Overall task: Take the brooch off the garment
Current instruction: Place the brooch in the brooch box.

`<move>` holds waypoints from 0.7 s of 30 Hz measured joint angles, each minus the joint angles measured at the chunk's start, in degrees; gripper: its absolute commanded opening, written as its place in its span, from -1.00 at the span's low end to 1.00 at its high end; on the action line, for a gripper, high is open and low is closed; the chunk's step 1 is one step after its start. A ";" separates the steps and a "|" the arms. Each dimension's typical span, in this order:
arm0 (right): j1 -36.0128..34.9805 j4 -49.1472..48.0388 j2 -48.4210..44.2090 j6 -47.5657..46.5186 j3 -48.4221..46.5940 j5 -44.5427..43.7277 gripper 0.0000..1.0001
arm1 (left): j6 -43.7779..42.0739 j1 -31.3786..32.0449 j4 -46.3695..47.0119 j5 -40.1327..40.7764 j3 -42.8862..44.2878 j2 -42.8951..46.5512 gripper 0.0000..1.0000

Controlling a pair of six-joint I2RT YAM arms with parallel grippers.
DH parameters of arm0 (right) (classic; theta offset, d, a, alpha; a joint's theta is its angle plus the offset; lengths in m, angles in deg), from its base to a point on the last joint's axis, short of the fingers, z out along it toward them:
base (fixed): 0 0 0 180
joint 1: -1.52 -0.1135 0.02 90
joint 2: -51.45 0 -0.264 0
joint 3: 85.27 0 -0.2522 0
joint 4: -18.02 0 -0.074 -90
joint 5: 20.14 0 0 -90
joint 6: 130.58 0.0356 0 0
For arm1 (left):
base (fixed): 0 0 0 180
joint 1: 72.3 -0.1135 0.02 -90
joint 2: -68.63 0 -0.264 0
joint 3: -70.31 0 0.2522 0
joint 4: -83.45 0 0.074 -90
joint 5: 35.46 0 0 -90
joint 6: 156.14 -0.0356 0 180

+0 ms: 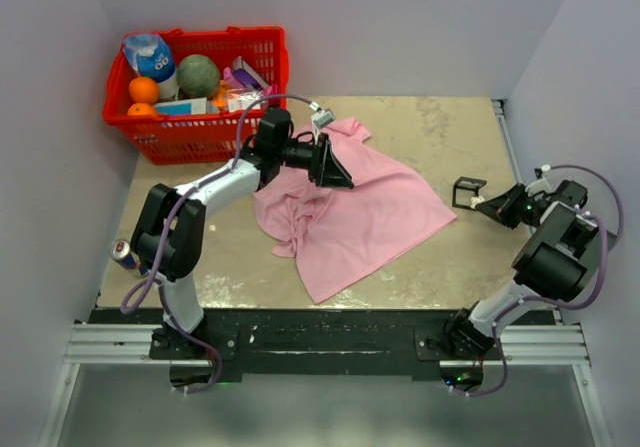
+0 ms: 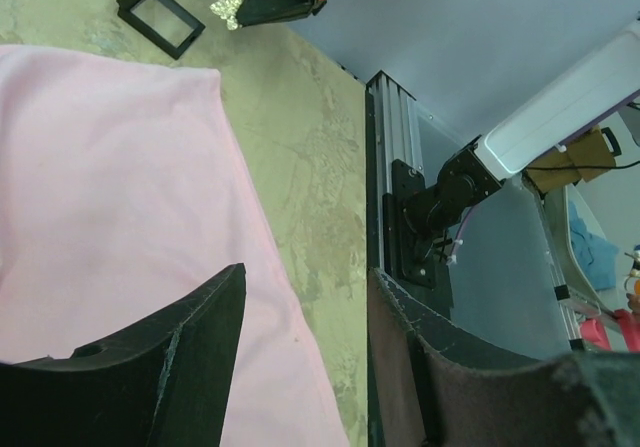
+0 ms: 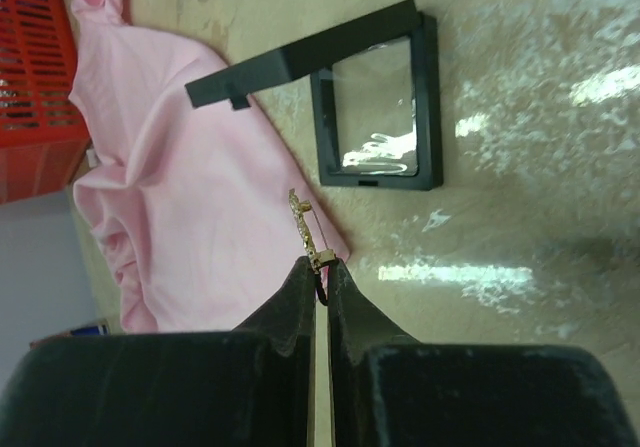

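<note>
The pink garment point(image 1: 360, 207) point(image 2: 110, 187) point(image 3: 190, 207) lies crumpled mid-table. My left gripper point(image 1: 335, 162) point(image 2: 305, 287) hovers over its upper part, open, with only cloth and table showing between its fingers. The brooch point(image 3: 305, 229) point(image 2: 228, 7), a small gold-white cluster pin, is off the cloth and sticks out of my right gripper point(image 3: 321, 267) point(image 1: 480, 204), which is shut on its end. That gripper is to the right of the garment's edge, beside an open black box point(image 3: 375, 117) point(image 1: 468, 191) point(image 2: 160, 12).
A red basket point(image 1: 275, 67) point(image 3: 35, 67) with fruit, a bottle and cartons stands at the back left. A drink can point(image 1: 125, 255) stands at the left edge near the left arm. A metal rail point(image 2: 390, 127) runs along the table's near edge.
</note>
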 measured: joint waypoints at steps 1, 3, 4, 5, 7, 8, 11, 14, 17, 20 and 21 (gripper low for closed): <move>0.00 -0.66 0.85 0.26 -0.46 -0.48 -1.00 | -0.09 0.00 -0.17 0.04 0.00 0.00 0.14; 0.00 -1.86 2.80 0.76 -1.55 -0.98 -1.00 | -0.35 0.00 -0.61 0.07 0.00 0.02 0.14; 0.00 -2.38 3.85 0.94 -2.14 -1.11 -1.00 | -0.39 0.00 -0.79 0.07 0.00 0.02 0.15; 0.00 -2.73 4.70 1.07 -2.62 -1.20 -1.00 | -0.46 0.00 -1.01 0.09 0.00 0.02 0.15; 0.00 -3.43 6.56 1.33 -3.78 -1.29 -1.00 | -0.66 0.00 -1.29 0.13 0.00 0.02 0.15; 0.00 -3.72 7.34 1.44 -4.26 -1.33 -1.00 | -0.98 0.00 -1.46 0.15 0.00 0.02 0.15; -0.09 -4.44 8.83 1.62 -4.96 -1.31 -1.00 | -1.88 0.00 -2.60 0.44 0.00 0.02 0.16; -0.81 -4.94 9.60 1.95 -5.05 -1.27 -1.00 | -2.43 0.00 -3.61 0.72 0.02 -0.02 0.17; -2.05 -5.49 10.16 2.62 -5.05 -1.09 -1.00 | -3.10 0.00 -4.35 0.96 0.35 -0.35 0.17; -3.28 -6.12 10.45 3.69 -5.05 -0.72 -1.00 | -3.39 0.00 -4.59 1.01 0.66 -0.85 0.17; -3.65 -6.49 10.60 4.07 -5.05 -0.68 -1.00 | -3.39 0.00 -4.61 1.01 0.72 -1.01 0.17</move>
